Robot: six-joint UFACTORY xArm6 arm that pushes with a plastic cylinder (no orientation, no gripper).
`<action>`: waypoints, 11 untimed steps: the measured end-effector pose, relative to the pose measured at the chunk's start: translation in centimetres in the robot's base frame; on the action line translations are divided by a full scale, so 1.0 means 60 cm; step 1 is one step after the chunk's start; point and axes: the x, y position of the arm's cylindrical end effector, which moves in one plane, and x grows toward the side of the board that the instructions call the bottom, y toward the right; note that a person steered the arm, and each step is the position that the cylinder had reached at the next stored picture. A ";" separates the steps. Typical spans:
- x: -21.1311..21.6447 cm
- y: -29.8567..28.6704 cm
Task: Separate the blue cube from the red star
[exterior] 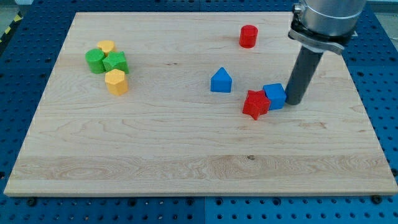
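The blue cube [275, 96] sits right of centre on the wooden board [186, 162], touching the red star [255, 104], which lies at its lower left. My tip [293, 101] stands on the board right against the blue cube's right side. The dark rod rises from there toward the view's top right.
A blue house-shaped block [221, 81] lies left of the pair. A red cylinder [248, 36] stands near the view's top. At the left is a cluster: two green blocks [96, 60] [115, 62] and two yellow blocks [107, 46] [116, 81].
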 end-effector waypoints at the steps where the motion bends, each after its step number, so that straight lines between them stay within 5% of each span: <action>1: 0.020 0.005; 4: 0.018 -0.048; 11: -0.135 -0.051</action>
